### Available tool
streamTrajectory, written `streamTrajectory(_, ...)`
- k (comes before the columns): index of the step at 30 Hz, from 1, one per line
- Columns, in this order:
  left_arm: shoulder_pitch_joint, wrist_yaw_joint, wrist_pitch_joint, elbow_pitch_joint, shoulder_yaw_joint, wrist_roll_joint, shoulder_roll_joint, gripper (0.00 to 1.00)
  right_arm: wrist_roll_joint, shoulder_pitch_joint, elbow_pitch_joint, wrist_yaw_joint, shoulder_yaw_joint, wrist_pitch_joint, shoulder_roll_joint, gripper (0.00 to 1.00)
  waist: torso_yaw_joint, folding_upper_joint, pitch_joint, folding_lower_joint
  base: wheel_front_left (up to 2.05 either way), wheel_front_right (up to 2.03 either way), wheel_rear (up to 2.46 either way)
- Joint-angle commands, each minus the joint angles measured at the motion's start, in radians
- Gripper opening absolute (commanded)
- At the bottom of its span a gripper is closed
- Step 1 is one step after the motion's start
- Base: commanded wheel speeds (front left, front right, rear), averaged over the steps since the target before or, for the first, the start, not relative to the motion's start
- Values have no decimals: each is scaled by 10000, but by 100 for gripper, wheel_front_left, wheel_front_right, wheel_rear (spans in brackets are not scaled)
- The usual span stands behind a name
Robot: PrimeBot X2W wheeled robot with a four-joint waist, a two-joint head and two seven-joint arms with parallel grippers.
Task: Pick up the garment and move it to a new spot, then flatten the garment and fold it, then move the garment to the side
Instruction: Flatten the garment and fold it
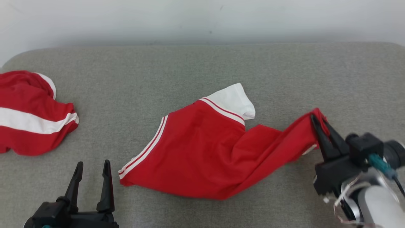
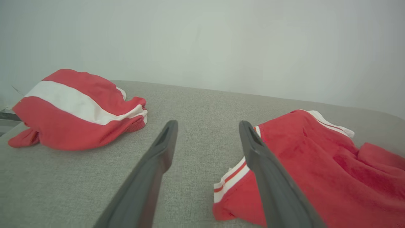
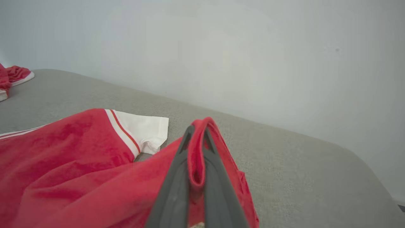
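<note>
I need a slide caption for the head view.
The right gripper holds an edge of the red garment; left gripper open nearby.

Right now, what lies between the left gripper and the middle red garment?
Bare grey surface separates the left gripper from the striped corner of the garment, seen in the head view; close but apart.

No text, label, brand, number or sign can be read. The garment [image 1: 202,152] is red cloth with white stripes and a white sleeve, and no lettering is legible on it. The second garment [image 1: 28,139], red with a white band, likewise bears no readable mark.
</note>
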Motion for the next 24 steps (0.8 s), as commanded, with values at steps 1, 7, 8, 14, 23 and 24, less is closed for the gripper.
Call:
streamTrajectory(1, -198, 1, -8, 28, -38, -62, 0, 100, 9, -647, 508, -24, 130, -93, -83, 0, 309, 0, 281, -1, 0, 0, 0)
streamTrajectory(7, -422, -6, -8, 88, -132, -162, 1, 100, 100, -2653, 2764, -24, 463, -455, 102, 0, 584, 0, 595, -1, 0, 0, 0)
streamTrajectory(8, -525, -6, -8, 130, -186, -207, 4, 100, 79, -3369, 3895, -24, 580, -611, 245, 0, 684, 0, 679, -1, 0, 0, 0)
streamTrajectory(14, -758, -13, -8, 281, -381, -345, 1, 100, -5, -4814, 6285, -24, 958, -1230, 655, 13, 879, 0, 831, -1, 0, 0, 0)
streamTrajectory(23, -572, 14, -8, 434, -398, -302, 3, 100, 310, -5639, 8529, -24, 1050, -2533, 1041, 100, 678, 0, 607, -1, 0, 0, 0)
streamTrajectory(24, -526, 8, -8, 442, -341, -264, 6, 100, 401, -5593, 8524, -24, 1005, -2615, 1077, 100, 596, 0, 531, -1, 0, 0, 0)
